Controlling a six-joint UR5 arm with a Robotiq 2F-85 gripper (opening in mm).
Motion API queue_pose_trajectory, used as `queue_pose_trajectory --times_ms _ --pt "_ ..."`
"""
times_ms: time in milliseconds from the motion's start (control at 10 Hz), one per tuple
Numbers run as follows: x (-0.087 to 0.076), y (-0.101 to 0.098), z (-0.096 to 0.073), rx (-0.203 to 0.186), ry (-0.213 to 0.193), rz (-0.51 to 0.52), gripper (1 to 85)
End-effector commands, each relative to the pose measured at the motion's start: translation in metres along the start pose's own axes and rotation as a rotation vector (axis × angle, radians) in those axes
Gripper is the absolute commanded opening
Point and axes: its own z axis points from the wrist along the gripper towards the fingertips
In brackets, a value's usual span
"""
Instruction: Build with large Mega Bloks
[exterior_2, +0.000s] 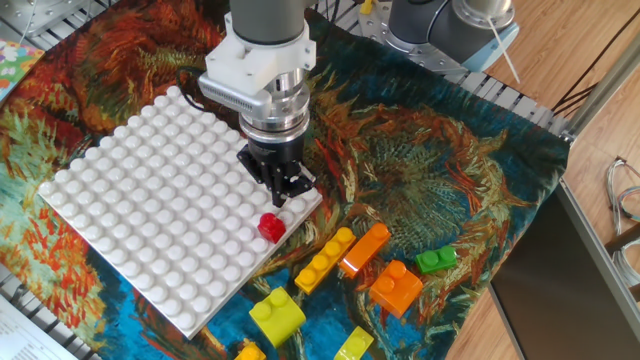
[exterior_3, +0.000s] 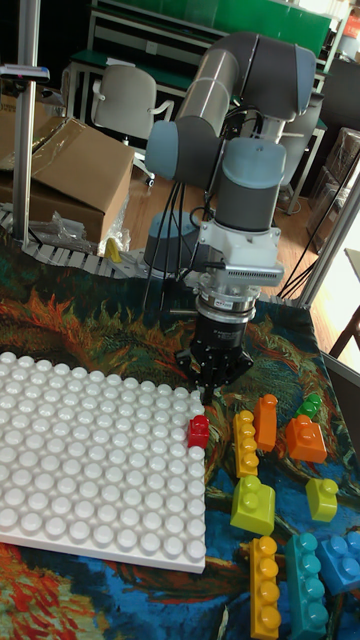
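The gripper (exterior_2: 281, 190) (exterior_3: 207, 393) hangs point-down over the baseplate's (exterior_2: 130, 215) (exterior_3: 80, 470) edge nearest the loose bricks, its dark fingers drawn close together with nothing between them. The tips hang several centimetres above the plate's studs, apart from the red cube (exterior_2: 270, 227) (exterior_3: 199, 431), which stands on the plate near that edge, just in front of the gripper in the fixed view. Above the fingers the silver wrist and white mount lead up into the grey arm (exterior_3: 235, 120).

The baseplate is a white studded square lying flat on a patterned cloth (exterior_2: 440, 170) (exterior_3: 110, 320) of orange, teal and black.

Off the plate, on the cloth, lie the other bricks. A yellow bar (exterior_2: 324, 259) (exterior_3: 244, 441) lies just beside the plate's corner, and an orange bar (exterior_2: 365, 248) (exterior_3: 266, 421) lies alongside it, touching or nearly so. Beyond those sits an orange block (exterior_2: 397, 286) (exterior_3: 304, 438) with a small green brick (exterior_2: 435, 260) (exterior_3: 311, 405) near it. A lime-yellow block (exterior_2: 277, 314) (exterior_3: 253, 505) sits closer to the camera in the fixed view, and a small lime-yellow brick (exterior_2: 354, 343) (exterior_3: 322, 497) lies near it at the bottom edge. The tall fixed view also shows a second yellow bar (exterior_3: 265, 586) and a teal bar (exterior_3: 306, 581) side by side, with a blue brick (exterior_3: 343, 558) at the frame's right edge.
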Motion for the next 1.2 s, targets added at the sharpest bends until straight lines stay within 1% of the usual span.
queue_pose_trajectory --times_ms 0,100,200,400,600,800,1100 --pt "-0.014 -0.003 0.005 -0.003 -0.004 -0.001 1.3" --pt "-0.02 -0.001 0.006 -0.011 -0.005 0.0 1.3" --pt "-0.024 -0.001 0.007 -0.008 -0.003 0.004 1.3" --pt "-0.026 -0.005 0.012 -0.006 -0.012 -0.008 1.3" --pt "-0.027 -0.005 0.015 -0.013 -0.016 -0.01 1.3" --pt "-0.024 -0.001 0.017 -0.029 -0.016 0.002 1.3" --pt "-0.02 0.002 0.021 -0.032 -0.027 0.002 1.3"
